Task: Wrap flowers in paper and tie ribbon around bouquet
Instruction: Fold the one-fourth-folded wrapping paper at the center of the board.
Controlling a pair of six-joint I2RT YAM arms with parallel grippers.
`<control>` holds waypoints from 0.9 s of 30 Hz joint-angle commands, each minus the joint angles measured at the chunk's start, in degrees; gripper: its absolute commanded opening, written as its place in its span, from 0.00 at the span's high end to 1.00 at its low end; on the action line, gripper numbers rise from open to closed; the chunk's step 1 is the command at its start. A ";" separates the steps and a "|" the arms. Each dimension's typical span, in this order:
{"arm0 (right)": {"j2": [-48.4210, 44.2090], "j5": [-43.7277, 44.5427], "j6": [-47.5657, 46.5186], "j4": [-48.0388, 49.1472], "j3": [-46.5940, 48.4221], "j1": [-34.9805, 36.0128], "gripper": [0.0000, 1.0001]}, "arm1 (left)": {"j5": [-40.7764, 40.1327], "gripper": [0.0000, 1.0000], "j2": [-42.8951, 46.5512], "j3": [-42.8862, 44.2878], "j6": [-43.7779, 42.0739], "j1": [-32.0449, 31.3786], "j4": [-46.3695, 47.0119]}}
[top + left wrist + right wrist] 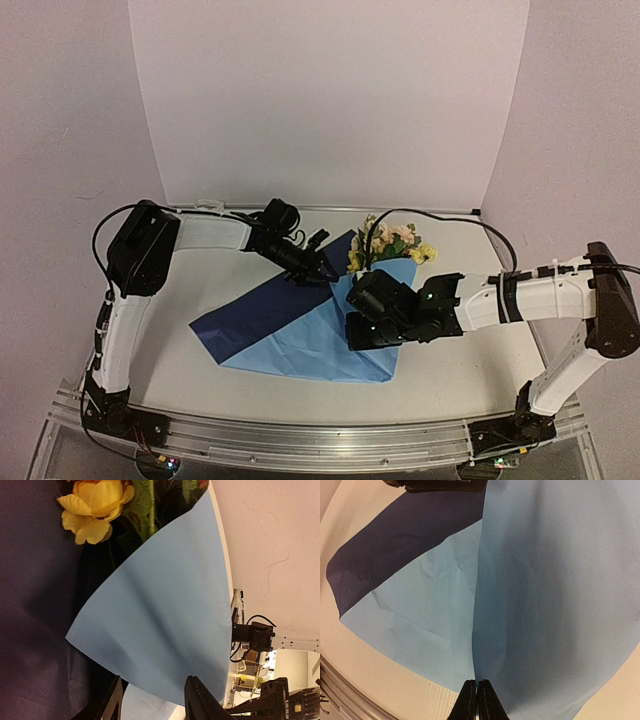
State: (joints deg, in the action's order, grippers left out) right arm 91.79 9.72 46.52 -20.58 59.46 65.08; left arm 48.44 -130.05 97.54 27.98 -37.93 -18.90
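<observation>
The paper [290,335] lies on the table, its dark blue side showing at the left and a light blue flap folded up over the flowers [388,240]. The blooms stick out at the far end; some green stems and leaves show too. A yellow bloom [95,510] shows above the flap [165,610] in the left wrist view. My left gripper [322,268] [155,680] is open, one finger on each side of the flap's lower edge. My right gripper [358,328] [477,682] is shut on the raised fold of the paper [545,580] near its front corner. The ribbon is not in view.
A small pale thing [207,203] lies at the back left edge of the table; I cannot tell what it is. White walls close in the back and both sides. A metal rail [300,440] runs along the front by the arm bases.
</observation>
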 commanded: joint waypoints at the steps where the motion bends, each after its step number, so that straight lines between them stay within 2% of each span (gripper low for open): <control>1: -1.50 0.94 -0.45 0.59 0.11 0.43 0.96 | -2.90 0.55 -0.03 2.27 -0.50 0.22 -0.88; 14: -1.29 0.77 -0.53 0.46 0.20 0.43 0.96 | -3.22 0.54 -1.08 2.35 2.51 0.67 1.57; 23: -0.72 0.44 -0.73 0.02 0.66 0.49 0.96 | -1.14 0.73 -4.01 6.05 3.87 0.67 3.91; 25: -0.78 0.67 -0.73 -0.27 0.68 0.51 0.93 | -1.13 0.81 -4.45 7.12 3.92 0.67 3.97; 27: -0.90 0.87 -0.71 -0.66 0.78 0.51 0.85 | -1.57 0.90 -4.37 7.58 3.92 0.67 4.24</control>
State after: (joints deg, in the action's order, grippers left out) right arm 91.79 9.72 46.36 -20.63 59.44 65.08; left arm 46.15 -134.47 101.47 31.49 -37.54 -17.35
